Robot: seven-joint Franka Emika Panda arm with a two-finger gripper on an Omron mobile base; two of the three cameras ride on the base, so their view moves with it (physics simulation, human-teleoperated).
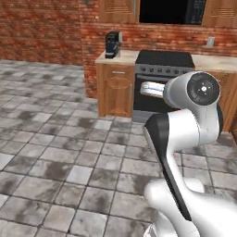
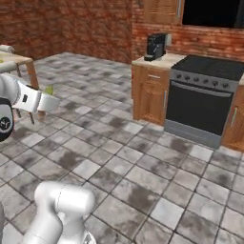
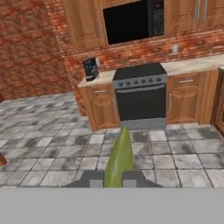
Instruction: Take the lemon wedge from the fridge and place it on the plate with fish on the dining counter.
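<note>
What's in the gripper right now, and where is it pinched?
The lemon wedge, pinched at its lower end between the gripper's two fingertips, pointed end sticking out.

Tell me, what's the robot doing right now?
End effector shut on lemon wedge. Wedge held up over the tiled floor, stove ahead. Nothing in the way.

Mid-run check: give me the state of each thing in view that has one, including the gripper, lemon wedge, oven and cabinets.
gripper: shut on the lemon wedge.
lemon wedge: held between the fingers, sticking out past the tips, off any surface.
oven door: closed.
cabinet door left of the stove: closed.
microwave above the stove: door closed.
coffee machine: upright on the worktop.
</note>
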